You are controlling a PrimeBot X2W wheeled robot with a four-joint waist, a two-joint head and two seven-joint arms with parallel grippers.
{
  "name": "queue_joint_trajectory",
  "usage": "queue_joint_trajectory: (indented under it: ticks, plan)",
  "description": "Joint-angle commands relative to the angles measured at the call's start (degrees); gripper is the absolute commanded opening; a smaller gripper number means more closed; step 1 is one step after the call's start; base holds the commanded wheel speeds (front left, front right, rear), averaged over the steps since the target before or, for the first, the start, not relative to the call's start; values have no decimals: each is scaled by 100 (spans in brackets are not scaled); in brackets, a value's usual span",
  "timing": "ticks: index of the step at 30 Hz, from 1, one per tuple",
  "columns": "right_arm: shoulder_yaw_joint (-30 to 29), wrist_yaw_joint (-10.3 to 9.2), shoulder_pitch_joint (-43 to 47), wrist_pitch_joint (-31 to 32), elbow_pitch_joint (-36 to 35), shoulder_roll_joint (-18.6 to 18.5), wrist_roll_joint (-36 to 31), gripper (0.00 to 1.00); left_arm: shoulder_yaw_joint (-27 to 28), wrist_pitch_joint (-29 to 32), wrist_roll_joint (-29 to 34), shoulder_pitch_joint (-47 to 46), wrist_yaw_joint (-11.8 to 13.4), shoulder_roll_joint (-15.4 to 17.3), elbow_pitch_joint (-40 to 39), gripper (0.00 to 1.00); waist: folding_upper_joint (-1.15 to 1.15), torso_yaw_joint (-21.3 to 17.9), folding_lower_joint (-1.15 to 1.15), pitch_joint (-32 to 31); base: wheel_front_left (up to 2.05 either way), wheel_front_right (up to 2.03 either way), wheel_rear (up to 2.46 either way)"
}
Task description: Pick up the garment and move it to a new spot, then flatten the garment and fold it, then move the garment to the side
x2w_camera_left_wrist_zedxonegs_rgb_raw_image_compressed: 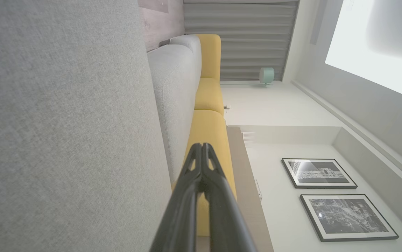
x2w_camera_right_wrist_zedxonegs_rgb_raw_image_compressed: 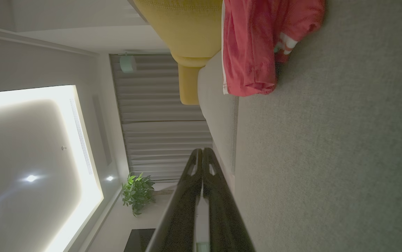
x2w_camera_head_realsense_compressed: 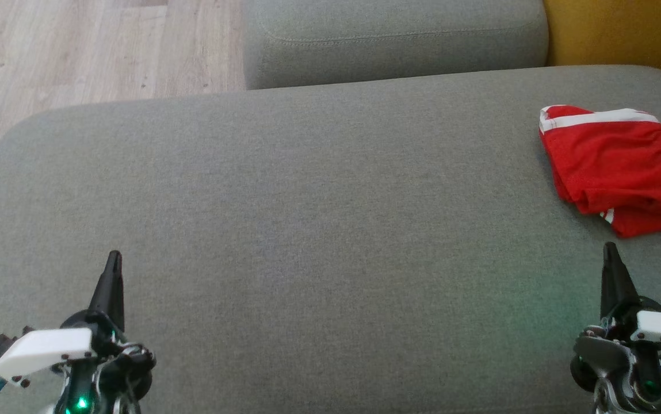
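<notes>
I see the garment [x2w_camera_head_realsense_compressed: 618, 167], thin red cloth with white stripes, lying bunched at the far right end of the grey cushion [x2w_camera_head_realsense_compressed: 307, 230], a coarse woven slab with rounded corners. My left gripper [x2w_camera_head_realsense_compressed: 114, 257] hangs over the cushion's near left, my right gripper [x2w_camera_head_realsense_compressed: 610, 248] over its near right, short of the garment. Both have their dark tapered fingers pressed together on nothing.

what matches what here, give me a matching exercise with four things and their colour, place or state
1 garment
2 left pincer
3 floor
4 corner cushion

a pale wood, upper left
b yellow, upper right
c red, at the right of the grey seat
d shut, lower left

Pairs: 1-c, 2-d, 3-a, 4-b
</notes>
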Motion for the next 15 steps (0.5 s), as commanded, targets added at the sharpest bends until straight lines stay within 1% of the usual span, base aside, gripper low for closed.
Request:
queue_joint_trajectory:
  ticks: [1,15]
  plan:
    - [122,-4,-292,33,-218,-50,41,0,206,44,-25,-311,-40,50,-209,0,0,0,0,0,0,0,0]
    - [122,-4,-292,33,-218,-50,41,0,206,44,-25,-311,-40,50,-209,0,0,0,0,0,0,0,0]
